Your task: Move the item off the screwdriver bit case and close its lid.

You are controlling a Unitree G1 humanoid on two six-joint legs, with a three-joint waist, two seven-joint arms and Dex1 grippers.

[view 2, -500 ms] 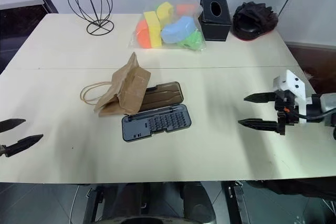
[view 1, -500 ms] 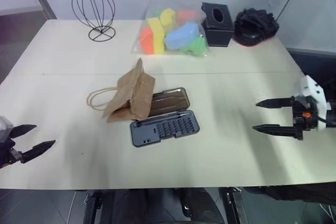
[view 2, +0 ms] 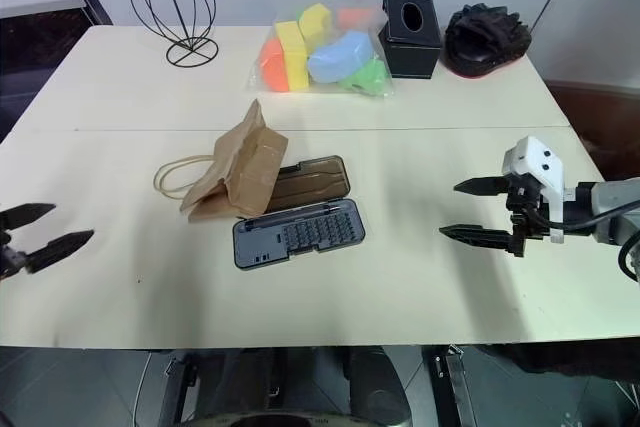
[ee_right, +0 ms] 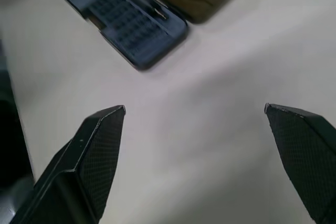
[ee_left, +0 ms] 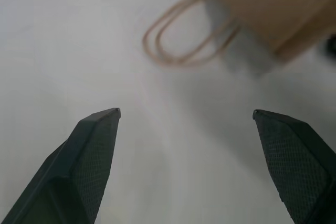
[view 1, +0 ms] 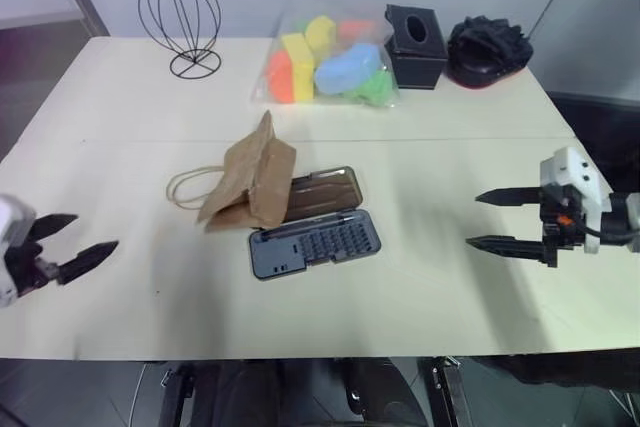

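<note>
Left eye view: one paper bag (view 1: 250,182) (crumpled) overlapping one case (view 1: 314,239).

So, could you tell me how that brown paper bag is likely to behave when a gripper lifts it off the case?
The crumpled kraft paper bag is probably light and floppy, so it may buckle rather than lift stiffly. Its thin loop handles lie loose on the table and would likely dangle. It leans over the lid, so it might drag there.
</note>
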